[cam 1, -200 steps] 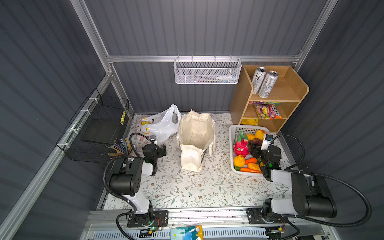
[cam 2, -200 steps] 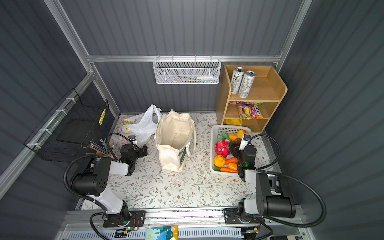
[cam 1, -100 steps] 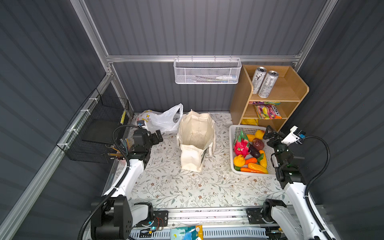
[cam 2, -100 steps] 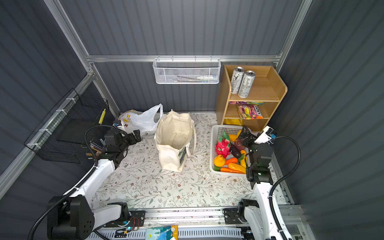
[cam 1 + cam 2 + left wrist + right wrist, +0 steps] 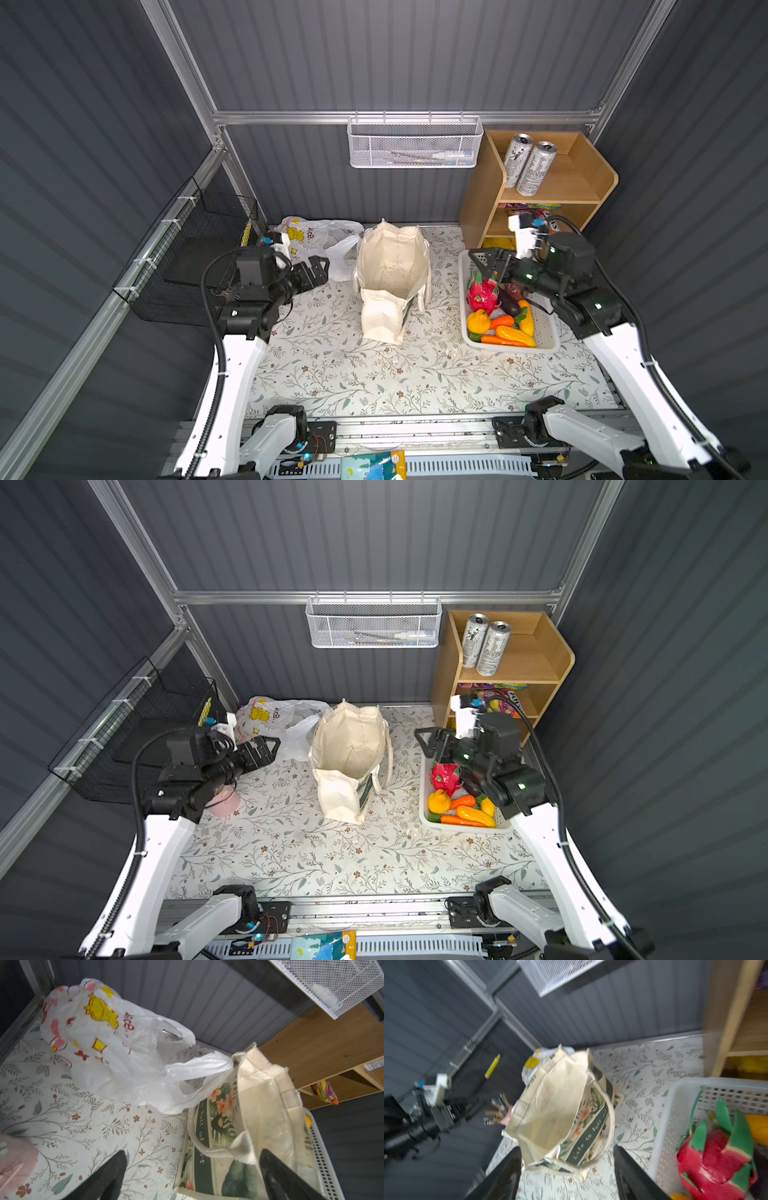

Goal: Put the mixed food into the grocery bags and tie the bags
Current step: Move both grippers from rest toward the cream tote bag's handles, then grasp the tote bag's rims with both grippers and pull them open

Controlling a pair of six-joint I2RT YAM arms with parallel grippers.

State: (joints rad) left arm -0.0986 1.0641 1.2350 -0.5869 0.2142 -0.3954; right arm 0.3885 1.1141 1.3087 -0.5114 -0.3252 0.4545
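Observation:
The cream canvas tote (image 5: 390, 274) (image 5: 349, 750) stands open mid-mat, nothing visible inside it (image 5: 554, 1101). The thin white plastic bag (image 5: 316, 239) (image 5: 108, 1043) lies crumpled behind and to its left. Toy food, with a pink dragon fruit (image 5: 482, 293) (image 5: 712, 1153), fills the white slotted basket (image 5: 544, 345). Two silver cans (image 5: 528, 166) and snack packets (image 5: 498, 696) sit on the shelf. My left gripper (image 5: 320, 268) (image 5: 193, 1155) hovers open between plastic bag and tote. My right gripper (image 5: 482, 259) (image 5: 566, 1148) hangs open and empty over the basket's back left corner, facing the tote.
A wooden shelf unit (image 5: 582, 178) stands in the back right corner. A white mesh basket (image 5: 415, 143) hangs on the back wall and a black wire basket (image 5: 195, 249) on the left wall. A pink cup of pencils (image 5: 224, 804) sits under my left arm.
Both arms rose from a low folded pose and stretched out. The left gripper went toward the plastic bag. The right gripper swung left across the basket toward the tote.

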